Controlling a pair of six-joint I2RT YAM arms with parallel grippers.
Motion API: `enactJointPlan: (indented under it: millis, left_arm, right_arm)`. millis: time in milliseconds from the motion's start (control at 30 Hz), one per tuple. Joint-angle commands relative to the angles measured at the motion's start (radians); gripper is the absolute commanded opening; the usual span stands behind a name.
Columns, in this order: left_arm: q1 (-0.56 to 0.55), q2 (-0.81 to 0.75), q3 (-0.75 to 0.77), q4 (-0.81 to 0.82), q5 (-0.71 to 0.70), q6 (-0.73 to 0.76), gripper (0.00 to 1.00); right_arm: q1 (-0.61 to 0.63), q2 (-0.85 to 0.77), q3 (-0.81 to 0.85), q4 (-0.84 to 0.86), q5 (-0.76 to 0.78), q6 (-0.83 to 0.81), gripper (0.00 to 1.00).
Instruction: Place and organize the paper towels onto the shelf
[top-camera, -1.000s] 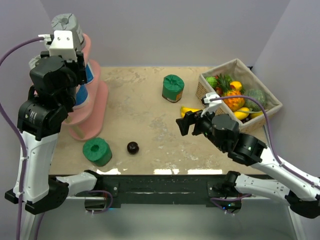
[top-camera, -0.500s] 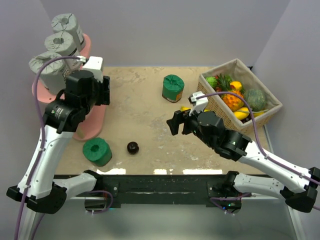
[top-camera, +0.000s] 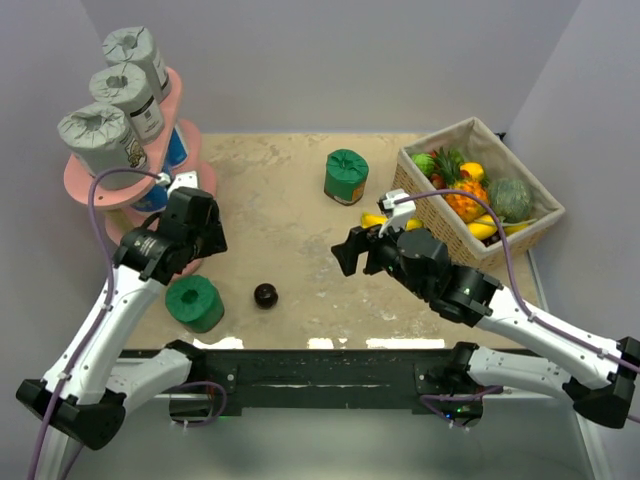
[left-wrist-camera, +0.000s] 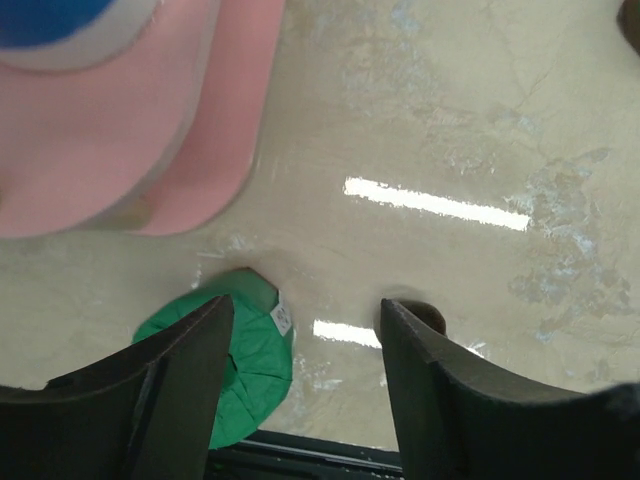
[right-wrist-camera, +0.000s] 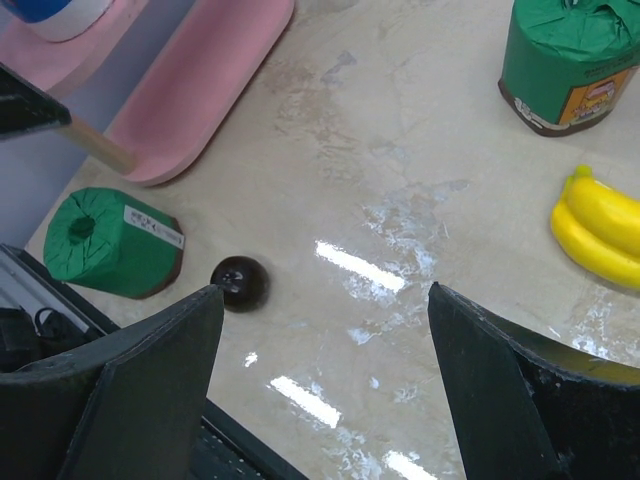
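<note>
Pink two-tier shelf (top-camera: 172, 100) on pale posts, standing at the far-left corner of the tabletop (top-camera: 290, 200). Upper board carries three grey rolls (top-camera: 125, 95), upright and in a row along its length. Lower board carries white-and-blue rolls (top-camera: 178, 150), mostly hidden under the upper board, with blue wrapping showing in two places. Green roll (top-camera: 195, 302) stands upright on the tabletop, just in front of the shelf's near end and off the shelf. Another upright green roll (top-camera: 346, 176) stands on the tabletop well to the right of the shelf. Left gripper (left-wrist-camera: 305, 305) hangs just off the shelf's near end, above the nearer green roll, with jaws moderately apart and nothing between them. Right gripper (right-wrist-camera: 325, 295) hangs over the tabletop well right of the shelf, jaws wide and empty. Small dark ball (top-camera: 265, 295) rests on the tabletop, on the side of the nearer green roll away from the shelf. Wicker basket (top-camera: 478, 132) of fruit sits at the opposite side from the shelf. Yellow bananas (right-wrist-camera: 600, 235) lie on the tabletop on the basket's shelf-facing side.
</note>
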Motion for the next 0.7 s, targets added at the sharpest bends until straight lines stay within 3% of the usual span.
enactJointPlan:
  millis: [0,200,467,667]
  left_arm:
    - [-0.001,0.092,-0.065,-0.068,-0.007,-0.244,0.60]
    - [-0.001,0.184,-0.161,-0.219,-0.105,-0.396,0.53]
    - [-0.001,0.066,-0.292,-0.156,-0.087,-0.449,0.57]
    - [-0.001,0.075,-0.321,-0.085,-0.081,-0.416,0.61]
  right_arm:
    - [-0.002,-0.046,-0.005,0.035,0.031,0.003,0.87]
    - [-0.002,-0.107,-0.008,0.003,0.079,-0.029,0.87]
    - [-0.001,-0.123,-0.033,0.004,0.094,-0.032,0.88]
    - [-0.001,-0.130,-0.030,0.003,0.088,-0.031,0.88]
